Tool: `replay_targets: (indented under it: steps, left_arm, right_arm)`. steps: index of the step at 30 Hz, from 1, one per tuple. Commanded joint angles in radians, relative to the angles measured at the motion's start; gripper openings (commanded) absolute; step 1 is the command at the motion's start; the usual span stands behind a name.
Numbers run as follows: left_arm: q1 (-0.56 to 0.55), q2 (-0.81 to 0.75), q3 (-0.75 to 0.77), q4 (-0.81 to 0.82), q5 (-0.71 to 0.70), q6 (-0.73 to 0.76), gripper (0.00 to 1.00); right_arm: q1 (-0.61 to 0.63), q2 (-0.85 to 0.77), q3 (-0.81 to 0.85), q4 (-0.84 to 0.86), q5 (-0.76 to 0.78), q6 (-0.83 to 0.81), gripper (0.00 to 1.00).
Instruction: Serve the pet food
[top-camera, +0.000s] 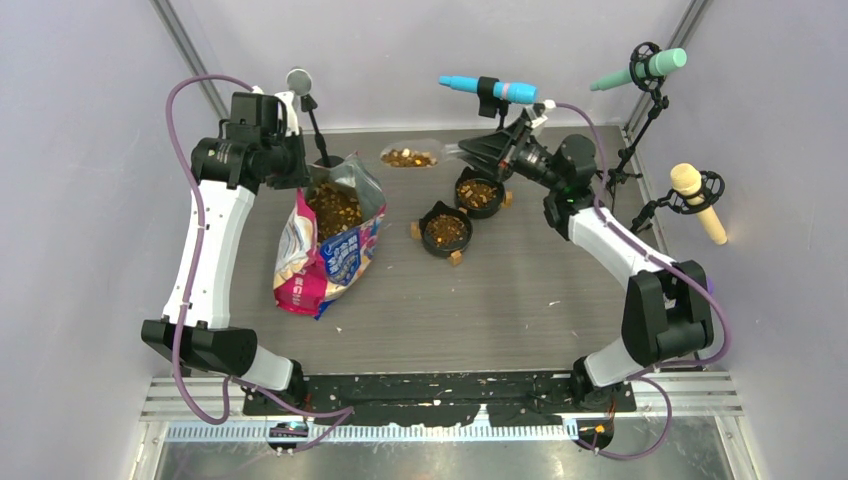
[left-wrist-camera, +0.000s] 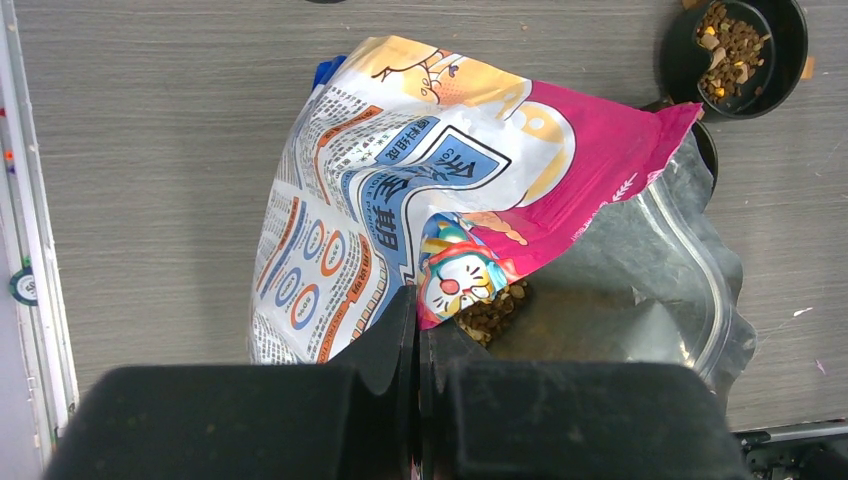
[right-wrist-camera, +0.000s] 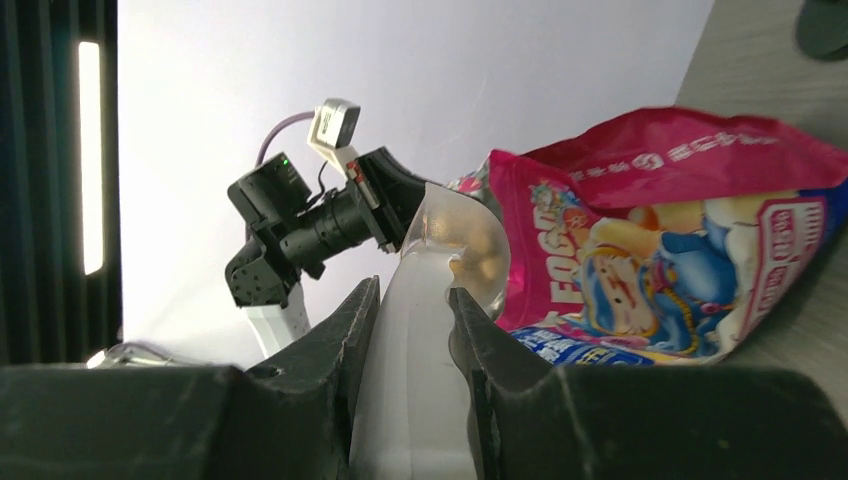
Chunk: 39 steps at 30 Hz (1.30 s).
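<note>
The pink-and-blue bag (top-camera: 335, 255) stands open at the left of the table, brown kibble (top-camera: 335, 207) showing in its mouth. My left gripper (top-camera: 303, 178) is shut on the bag's rim; in the left wrist view the jaws (left-wrist-camera: 417, 305) pinch the pink edge beside the kibble (left-wrist-camera: 490, 313). My right gripper (top-camera: 480, 152) is shut on the handle of a clear scoop (top-camera: 408, 157) that holds kibble, level at the back of the table, beyond the bowls. In the right wrist view the fingers (right-wrist-camera: 412, 292) clamp the scoop's handle (right-wrist-camera: 415, 390).
Two black bowls (top-camera: 478, 192) (top-camera: 445, 231) with kibble in them sit between the bag and the right arm. Microphones on stands ring the back and right: grey (top-camera: 298, 80), blue (top-camera: 490, 88), green (top-camera: 640, 70), yellow (top-camera: 697, 200).
</note>
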<state>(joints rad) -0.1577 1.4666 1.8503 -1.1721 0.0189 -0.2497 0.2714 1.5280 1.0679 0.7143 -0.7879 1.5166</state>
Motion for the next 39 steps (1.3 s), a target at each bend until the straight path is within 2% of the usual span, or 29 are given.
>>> replay_targets:
  steps: [1, 11, 14, 21, 31, 39]
  left_arm:
    - [0.012, -0.062, 0.024, 0.064, 0.009, 0.009, 0.00]
    - [0.018, -0.052, 0.032, 0.062, 0.011, 0.009, 0.00]
    - [0.018, -0.046, 0.045, 0.057, 0.013, 0.008, 0.00]
    - [0.018, -0.053, 0.034, 0.063, 0.018, 0.009, 0.00]
    - [0.020, -0.052, 0.034, 0.067, 0.017, 0.006, 0.00]
    - [0.020, -0.048, 0.042, 0.063, 0.020, 0.006, 0.00]
  right_arm:
    - [-0.067, -0.083, -0.015, -0.045, -0.004, -0.075, 0.05]
    - [-0.201, -0.139, -0.121, -0.251, 0.010, -0.299, 0.05]
    - [-0.212, -0.146, -0.126, -0.391, 0.041, -0.395, 0.05]
    - [-0.225, -0.121, -0.148, -0.525, 0.098, -0.569, 0.05]
    - [-0.213, -0.094, -0.097, -0.763, 0.269, -0.782, 0.05]
    - [-0.115, -0.084, 0.008, -0.939, 0.417, -0.915, 0.05]
